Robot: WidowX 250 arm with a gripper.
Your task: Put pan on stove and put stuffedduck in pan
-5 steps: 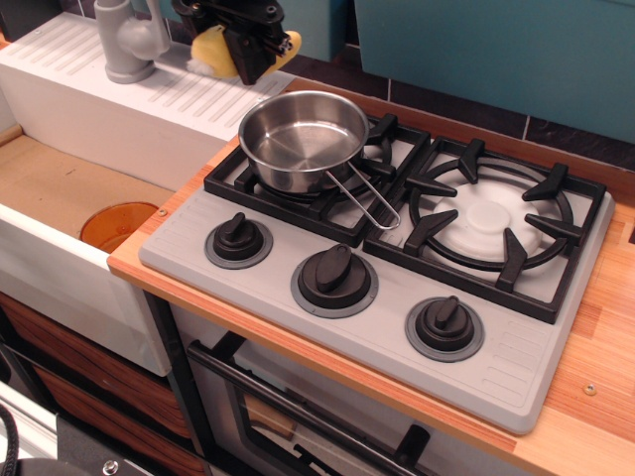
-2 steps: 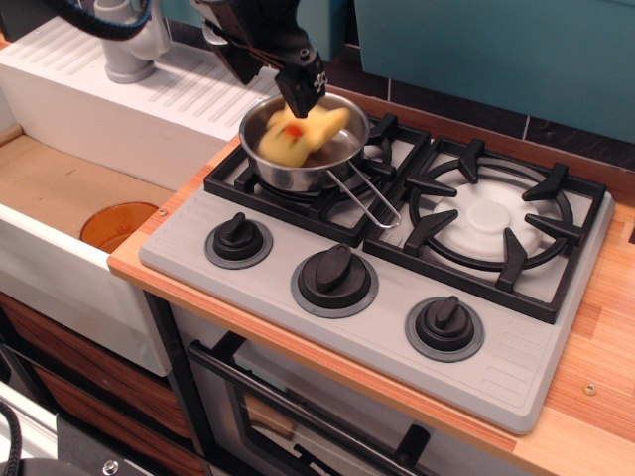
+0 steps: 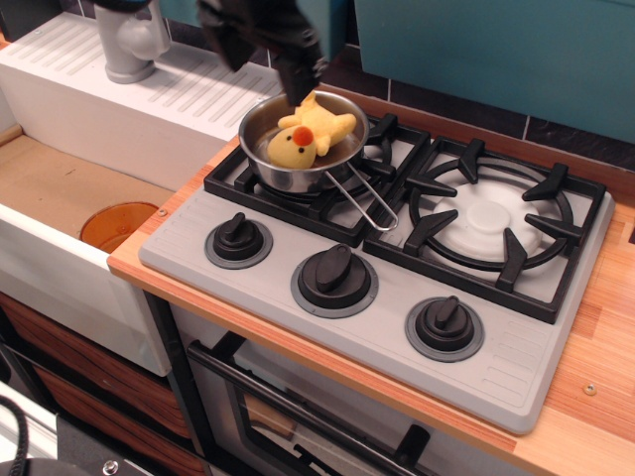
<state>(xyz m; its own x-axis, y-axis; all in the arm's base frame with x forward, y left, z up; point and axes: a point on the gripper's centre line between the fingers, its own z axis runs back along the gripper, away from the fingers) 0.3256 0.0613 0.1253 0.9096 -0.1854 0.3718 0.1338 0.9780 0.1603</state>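
In the single view, the pan [image 3: 303, 147] is seated on the left burner of the stove [image 3: 397, 268], and the stuffedduck [image 3: 306, 137] is lodged inside it. The pincer [image 3: 298, 71] is blurred above the pan's rim; whether it is open cannot be told.

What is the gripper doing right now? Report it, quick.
Gripper: blurred above the small shiny steel saucepan; open or shut cannot be told. It holds nothing: the yellow plush duck lies in the saucepan.
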